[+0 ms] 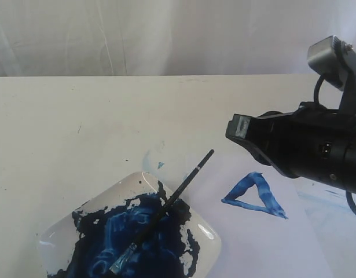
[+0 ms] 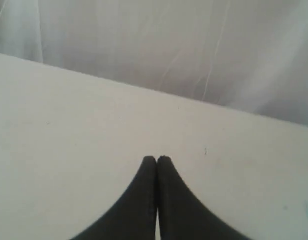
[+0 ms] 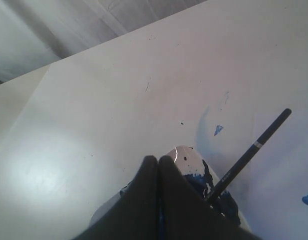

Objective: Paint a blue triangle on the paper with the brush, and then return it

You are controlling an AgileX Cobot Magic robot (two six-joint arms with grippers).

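Fingers (image 2: 143,195) together on L gripper (image 2: 157,159), R gripper (image 3: 158,158); brush (image 1: 166,208) crosses dish (image 1: 208,234) rim over paper (image 1: 253,243).

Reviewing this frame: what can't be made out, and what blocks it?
Exterior view: the paper, right part behind the right arm; the paint dish, cut off by the bottom edge.
Right wrist view: bristles of the brush, hidden behind the shut right end effector.
Left wrist view: only bare table beyond the shut left end effector.
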